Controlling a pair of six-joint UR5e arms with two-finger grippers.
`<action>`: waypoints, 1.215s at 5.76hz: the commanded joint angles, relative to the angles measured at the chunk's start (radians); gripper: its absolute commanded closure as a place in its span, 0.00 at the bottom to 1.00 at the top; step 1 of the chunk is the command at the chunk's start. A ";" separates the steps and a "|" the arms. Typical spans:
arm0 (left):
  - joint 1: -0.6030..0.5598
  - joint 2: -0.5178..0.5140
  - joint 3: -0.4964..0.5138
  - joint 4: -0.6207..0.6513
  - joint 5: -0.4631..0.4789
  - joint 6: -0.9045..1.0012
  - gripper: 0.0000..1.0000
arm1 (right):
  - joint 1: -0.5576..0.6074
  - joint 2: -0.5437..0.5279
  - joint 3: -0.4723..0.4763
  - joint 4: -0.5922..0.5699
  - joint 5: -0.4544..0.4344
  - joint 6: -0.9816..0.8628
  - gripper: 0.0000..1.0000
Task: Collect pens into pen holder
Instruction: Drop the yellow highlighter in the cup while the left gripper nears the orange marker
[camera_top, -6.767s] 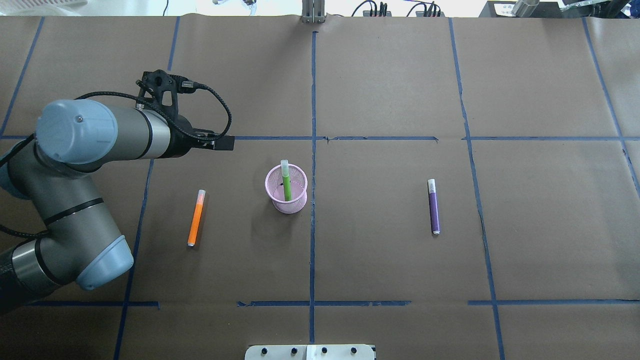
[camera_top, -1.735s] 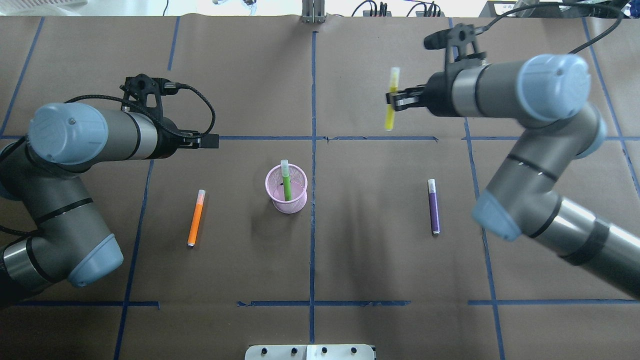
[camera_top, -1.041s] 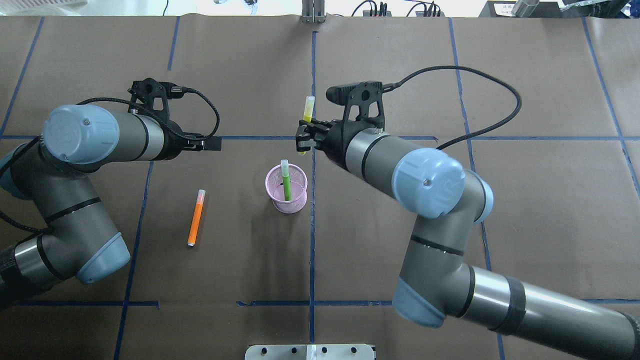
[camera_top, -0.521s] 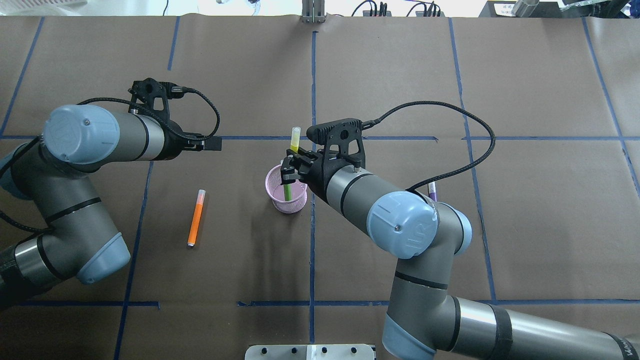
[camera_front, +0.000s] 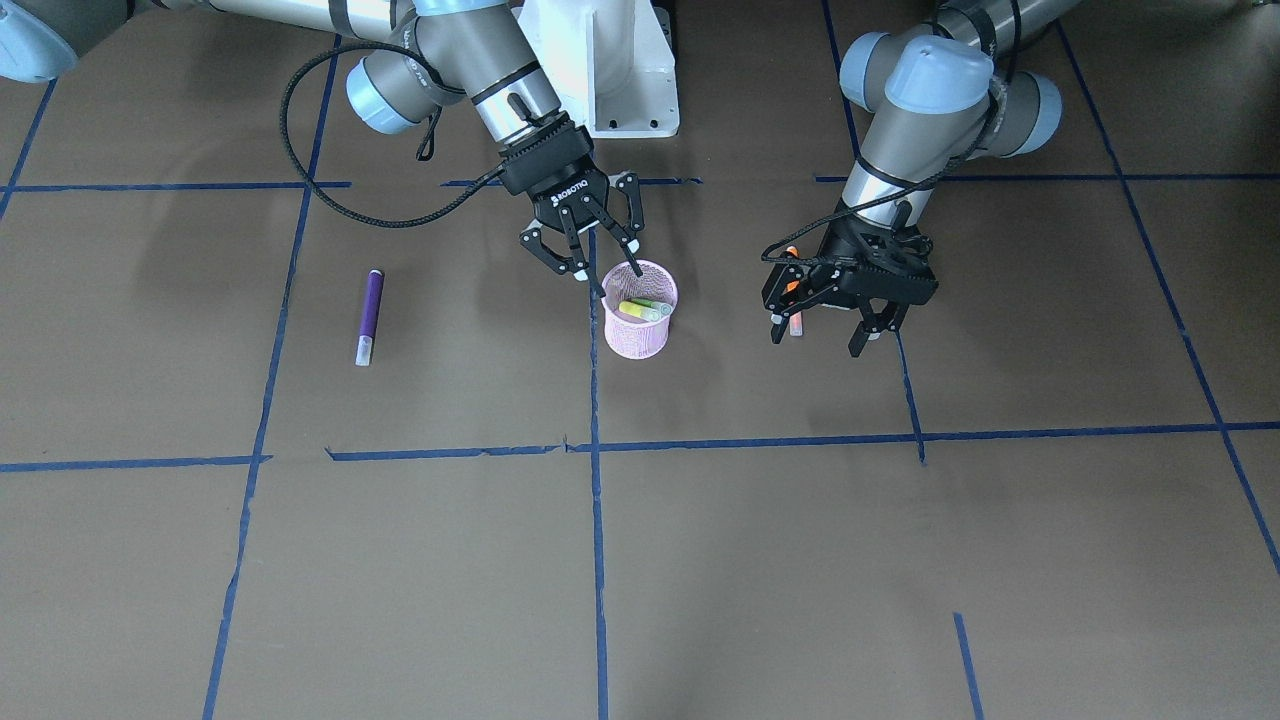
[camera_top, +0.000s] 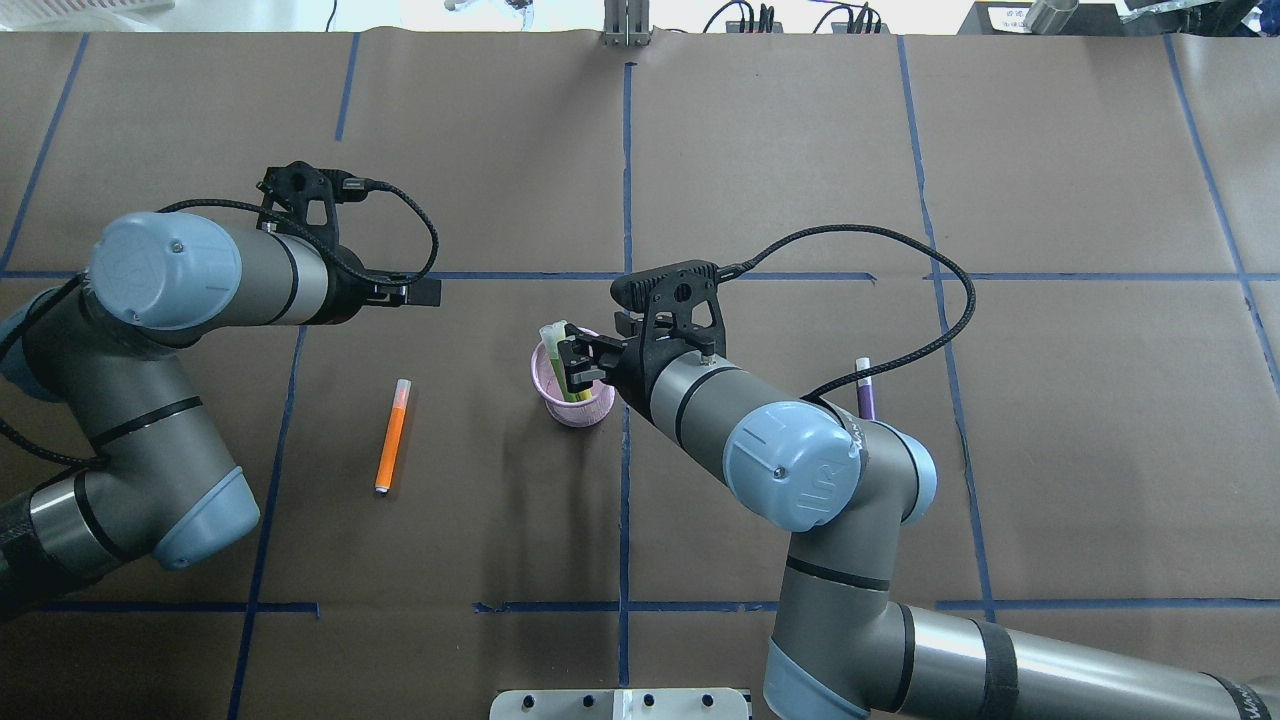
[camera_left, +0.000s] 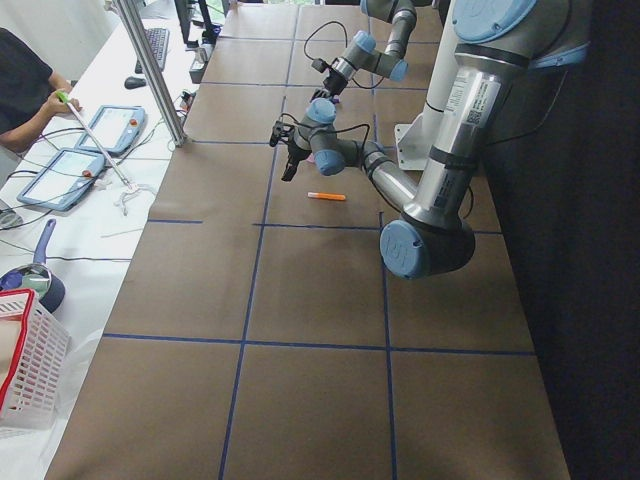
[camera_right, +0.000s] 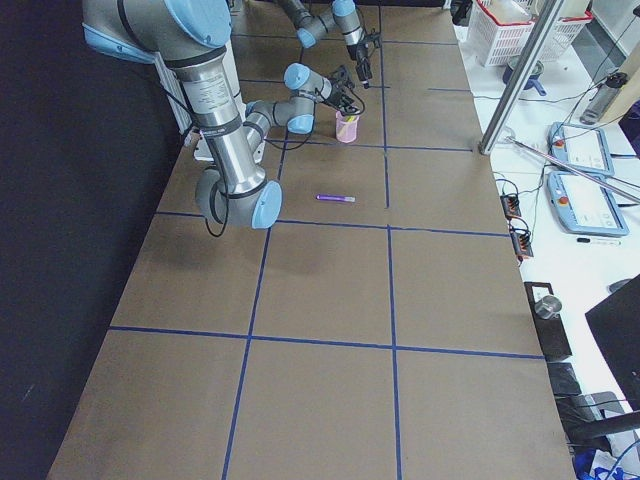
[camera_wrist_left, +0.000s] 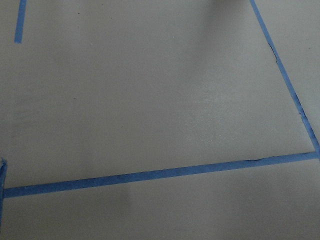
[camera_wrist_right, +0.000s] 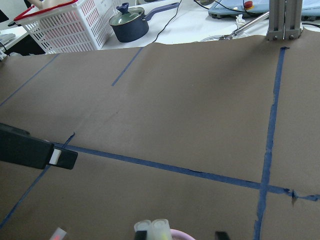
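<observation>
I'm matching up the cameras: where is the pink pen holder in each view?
Front-facing: pen holder just above centre.
Overhead: pen holder central, half behind right arm.
Exterior left: cannot tell.
Exterior right: pen holder top middle.
Left wrist: absent.
Right wrist: its rim, bottom edge.
Landmark: blue tape line beside it.

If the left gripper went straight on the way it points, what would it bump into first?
Probably just the bare table. The left gripper points down, and its wrist camera shows only brown paper and blue tape ahead. The orange pen seems to lie off to the side.
</observation>
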 joint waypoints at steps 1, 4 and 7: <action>-0.004 -0.007 -0.017 0.163 -0.177 0.003 0.00 | 0.013 -0.002 0.028 -0.002 0.021 -0.001 0.01; -0.001 -0.122 0.004 0.561 -0.326 0.360 0.00 | 0.206 -0.010 0.147 -0.241 0.347 -0.001 0.01; -0.014 -0.151 0.107 0.586 -0.443 0.416 0.00 | 0.373 -0.151 0.278 -0.335 0.625 -0.013 0.01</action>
